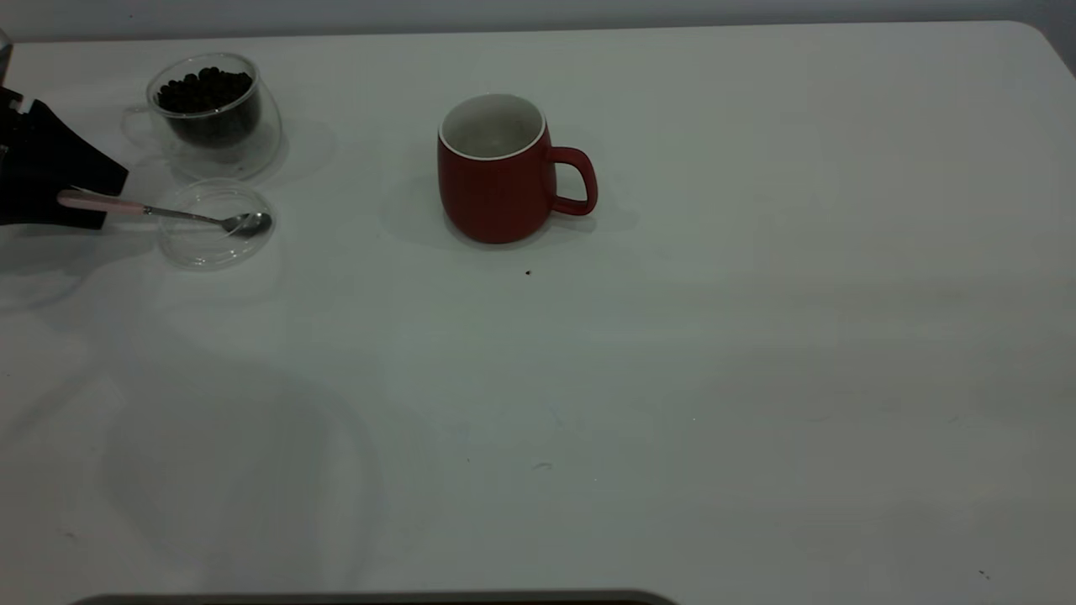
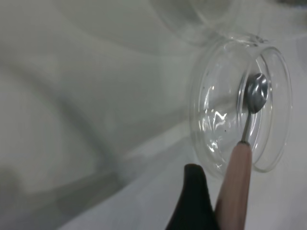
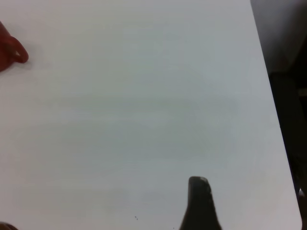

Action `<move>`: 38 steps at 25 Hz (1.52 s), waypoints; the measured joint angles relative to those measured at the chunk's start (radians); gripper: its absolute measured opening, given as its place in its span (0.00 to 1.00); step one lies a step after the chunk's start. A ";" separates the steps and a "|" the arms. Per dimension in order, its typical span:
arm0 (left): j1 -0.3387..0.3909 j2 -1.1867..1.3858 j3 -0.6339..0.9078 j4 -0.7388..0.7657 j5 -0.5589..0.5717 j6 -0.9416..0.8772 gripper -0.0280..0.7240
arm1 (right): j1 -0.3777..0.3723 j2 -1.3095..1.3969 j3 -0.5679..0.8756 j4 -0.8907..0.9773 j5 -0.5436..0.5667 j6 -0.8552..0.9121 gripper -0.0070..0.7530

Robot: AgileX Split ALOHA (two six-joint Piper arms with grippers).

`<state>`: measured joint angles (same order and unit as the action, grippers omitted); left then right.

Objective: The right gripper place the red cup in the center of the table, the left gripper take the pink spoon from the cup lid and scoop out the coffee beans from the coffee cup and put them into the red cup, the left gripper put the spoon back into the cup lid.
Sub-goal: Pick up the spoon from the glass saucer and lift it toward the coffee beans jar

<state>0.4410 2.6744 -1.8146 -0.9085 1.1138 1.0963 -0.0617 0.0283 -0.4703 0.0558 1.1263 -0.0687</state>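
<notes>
The red cup (image 1: 498, 172) stands upright near the middle of the table (image 1: 672, 378), its handle to the right and its white inside bare; a bit of it shows in the right wrist view (image 3: 10, 52). The coffee cup (image 1: 214, 113) holds the coffee beans (image 1: 204, 88) at the far left. The cup lid (image 1: 214, 223) lies in front of it. The pink spoon (image 1: 168, 212) has its metal bowl in the lid (image 2: 240, 105). My left gripper (image 1: 92, 202) is open around the spoon's pink handle (image 2: 235, 182). My right gripper (image 3: 199, 201) hovers over bare table to the right of the red cup, out of the exterior view.
A tiny dark speck (image 1: 528, 271) lies in front of the red cup. The table's right edge (image 3: 268, 96) is near my right gripper, with dark floor beyond it.
</notes>
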 joint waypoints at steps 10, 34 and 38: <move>-0.009 0.000 0.000 -0.026 0.006 0.001 0.76 | 0.000 0.000 0.000 0.000 0.000 0.000 0.79; 0.015 -0.135 -0.001 0.062 0.053 -0.070 0.20 | 0.000 0.000 0.000 0.001 0.000 0.002 0.79; 0.014 -0.228 -0.001 0.057 0.056 -0.091 0.20 | 0.000 0.000 0.000 0.001 0.000 0.002 0.79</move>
<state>0.4549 2.4463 -1.8158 -0.8511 1.1701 1.0050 -0.0617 0.0283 -0.4703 0.0566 1.1263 -0.0662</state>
